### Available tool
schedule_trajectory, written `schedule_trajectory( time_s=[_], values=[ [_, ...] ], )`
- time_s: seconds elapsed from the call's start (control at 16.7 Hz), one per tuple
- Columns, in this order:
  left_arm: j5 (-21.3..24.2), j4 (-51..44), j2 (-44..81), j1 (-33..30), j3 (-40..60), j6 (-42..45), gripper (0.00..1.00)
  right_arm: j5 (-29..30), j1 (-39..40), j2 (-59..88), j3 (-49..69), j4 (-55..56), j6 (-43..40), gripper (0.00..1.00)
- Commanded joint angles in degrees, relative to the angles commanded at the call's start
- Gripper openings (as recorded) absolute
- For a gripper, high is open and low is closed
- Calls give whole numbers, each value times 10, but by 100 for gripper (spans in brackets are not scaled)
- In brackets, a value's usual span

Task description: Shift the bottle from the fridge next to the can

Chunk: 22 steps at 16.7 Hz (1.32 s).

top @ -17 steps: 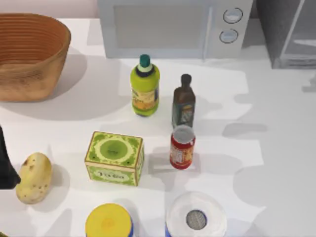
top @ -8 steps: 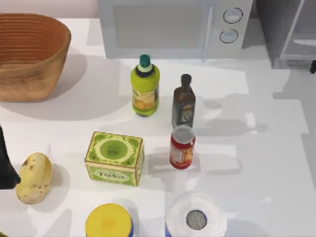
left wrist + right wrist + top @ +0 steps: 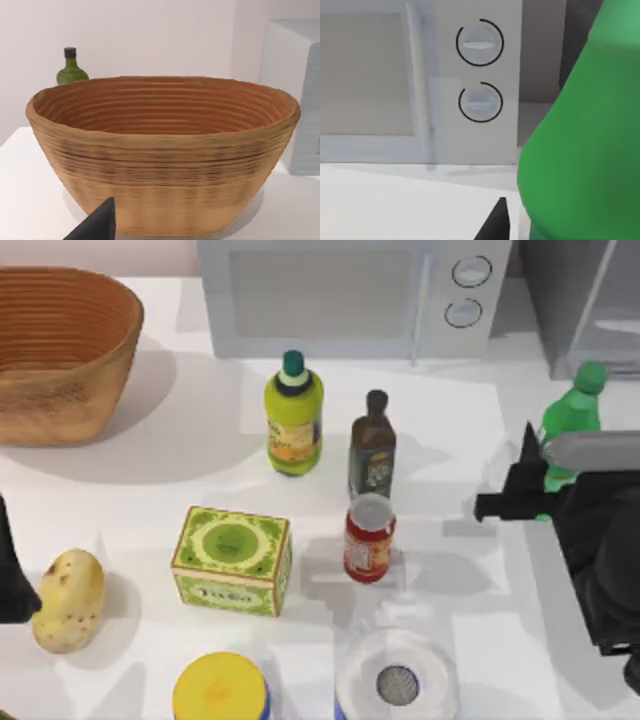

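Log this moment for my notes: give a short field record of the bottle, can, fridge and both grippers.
bottle: slim translucent bright-green plastic bottle, upright at the table's right side, in the right gripper
can: small red cylindrical can, standing mid-table, apart from the bottle
fridge: large grey metallic fridge, far right corner
right gripper: shut on the bottle
left gripper: parked at the left edge

Right end effector (image 3: 535, 475) closed, at right (left arm parked at left edge)
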Motion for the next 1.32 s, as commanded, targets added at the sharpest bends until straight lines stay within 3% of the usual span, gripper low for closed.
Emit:
schedule_trajectory(
  time_s=[0.24, 0.96, 1.32],
  values=[
    [0, 0, 0, 0, 0, 0, 100, 75, 75, -17, -49, 23, 4, 0],
    [0, 0, 0, 0, 0, 0, 100, 79, 79, -18, -52, 24, 4, 0],
    [0, 0, 0, 0, 0, 0, 100, 79, 79, -18, -52, 24, 4, 45]
  ],
)
